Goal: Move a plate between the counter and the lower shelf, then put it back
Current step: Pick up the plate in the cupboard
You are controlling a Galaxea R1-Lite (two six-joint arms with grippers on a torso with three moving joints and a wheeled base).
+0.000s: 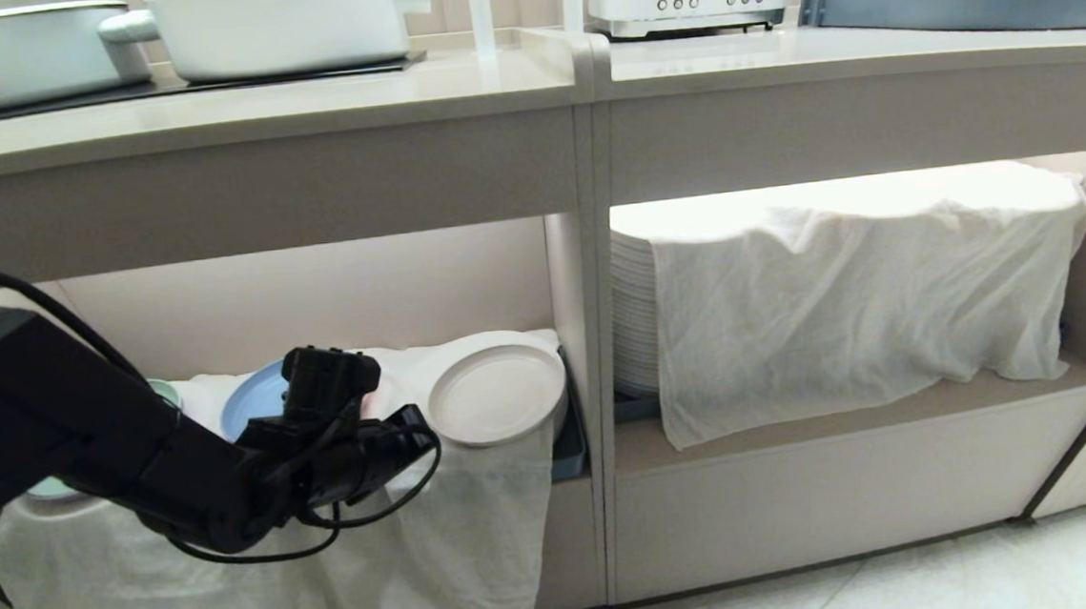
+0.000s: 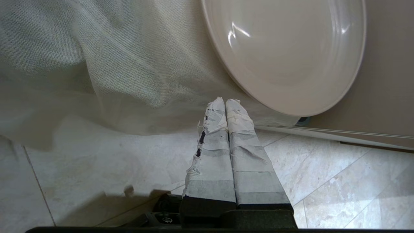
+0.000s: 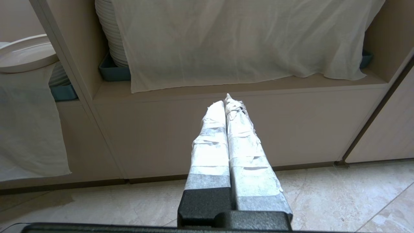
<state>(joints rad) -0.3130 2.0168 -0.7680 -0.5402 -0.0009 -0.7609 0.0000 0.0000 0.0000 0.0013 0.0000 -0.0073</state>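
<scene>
Counter: while it runs long and pale above both bays, the counter (image 1: pixel 300 106) carries pots on a black hob panel and no plate; so the move up is, I judge, not yet done
Lower shelf: the lower shelf (image 1: pixel 313 292) is the lit left bay; a white cloth (image 1: pixel 464 539) covers its low stacks, probably against dust, and hangs down over the front
Left arm: it reaches in low from the left, toward the front of this bay
Plate: the plate (image 1: pixel 497 394) lies flat on the draped stack at the right end of the bay, rim slightly past the edge, so it is easy to take from below; a blue plate (image 1: pixel 258 401) lies behind the arm
Left gripper: the left gripper (image 2: pixel 226 103) has its taped fingers pressed together, holding nothing, tips just beside the plate's rim
Right gripper: the right gripper (image 3: pixel 226 103) is closed too and empty; it is parked before the other bay
</scene>
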